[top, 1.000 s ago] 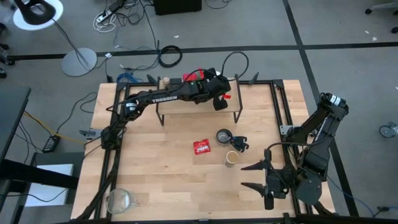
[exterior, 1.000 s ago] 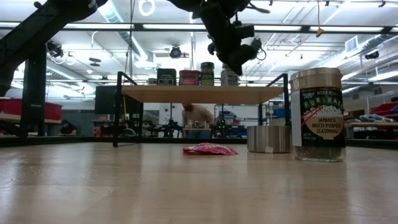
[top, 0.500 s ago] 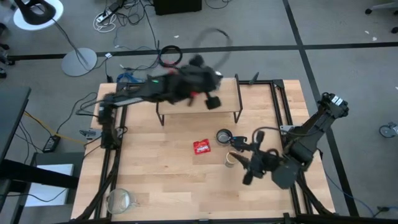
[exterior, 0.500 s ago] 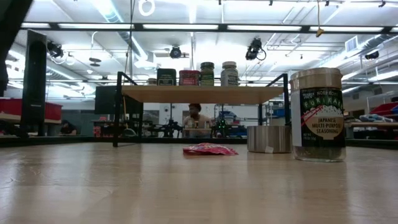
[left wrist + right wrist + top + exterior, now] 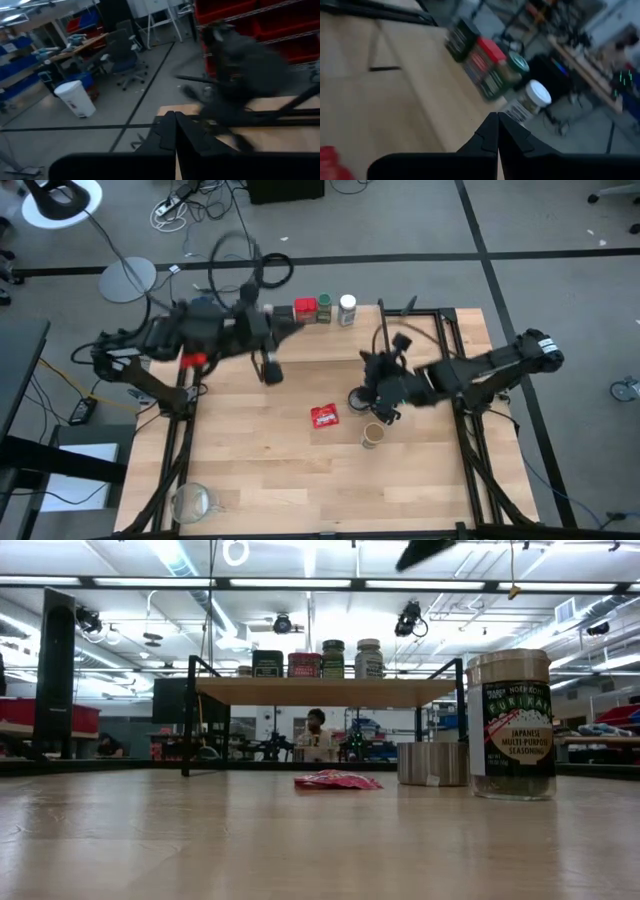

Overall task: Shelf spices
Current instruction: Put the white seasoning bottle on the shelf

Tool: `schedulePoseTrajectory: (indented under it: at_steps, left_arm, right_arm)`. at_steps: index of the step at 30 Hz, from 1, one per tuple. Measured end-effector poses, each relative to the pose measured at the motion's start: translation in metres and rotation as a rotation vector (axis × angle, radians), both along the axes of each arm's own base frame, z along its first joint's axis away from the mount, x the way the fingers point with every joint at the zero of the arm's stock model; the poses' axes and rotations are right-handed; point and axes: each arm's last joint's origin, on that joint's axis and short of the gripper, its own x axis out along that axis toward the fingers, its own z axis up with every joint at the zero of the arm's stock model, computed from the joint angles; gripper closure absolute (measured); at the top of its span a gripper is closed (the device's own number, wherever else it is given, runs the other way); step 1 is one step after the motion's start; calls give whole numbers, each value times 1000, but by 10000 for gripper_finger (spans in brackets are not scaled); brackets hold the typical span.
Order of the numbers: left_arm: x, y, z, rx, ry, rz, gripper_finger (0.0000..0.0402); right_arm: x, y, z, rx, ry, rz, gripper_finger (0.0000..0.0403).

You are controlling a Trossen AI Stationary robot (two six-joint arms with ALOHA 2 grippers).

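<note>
High view: five spices [image 5: 322, 309] lined on shelf [image 5: 320, 340] at 12 o'clock, tan-lidded jar [image 5: 372, 436] on worktop [image 5: 260, 470] centre; left claw [image 5: 268, 370] and right claw [image 5: 385, 412] both pressed together, empty.

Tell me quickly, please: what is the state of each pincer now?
Left pincer: closed, holding nothing.
Right pincer: closed, holding nothing.

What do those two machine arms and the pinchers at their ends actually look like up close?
Both arms are dark, nearly black, built of jointed segments, with black cables looping off them. The left arm carries a small red patch, and the right arm has a pale end cap at its outer joint. The left gripper and right gripper each end in two flat, tapering dark fingers.
</note>
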Motion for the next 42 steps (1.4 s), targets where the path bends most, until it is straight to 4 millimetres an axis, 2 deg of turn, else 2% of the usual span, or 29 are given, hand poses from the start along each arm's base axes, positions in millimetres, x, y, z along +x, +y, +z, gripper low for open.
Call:
schedulePoseTrajectory:
  at_steps: [4, 9, 18, 25, 36, 42]
  left_arm:
    - [-9, -20, -26, -27, -27, -18, 398]
    - [-21, -43, -61, -66, -84, -21, 398]
    - [-46, -78, -121, -142, -98, -14, 399]
    - [-59, -100, -141, -194, -92, -22, 399]
    - [-79, -124, -169, -199, -95, 17, 399]
    - [-85, -127, -165, -196, -120, 32, 399]
  right_arm:
    - [6, -41, -6, 66, 6, -77, 402]
    - [4, -89, -18, 129, 20, -185, 402]
    - [1, -145, -26, 215, -78, -199, 403]
    - [-7, -167, -30, 268, -109, -238, 403]
    - [6, -191, -58, 337, -68, -274, 403]
    - [17, -195, -69, 352, -79, -247, 403]
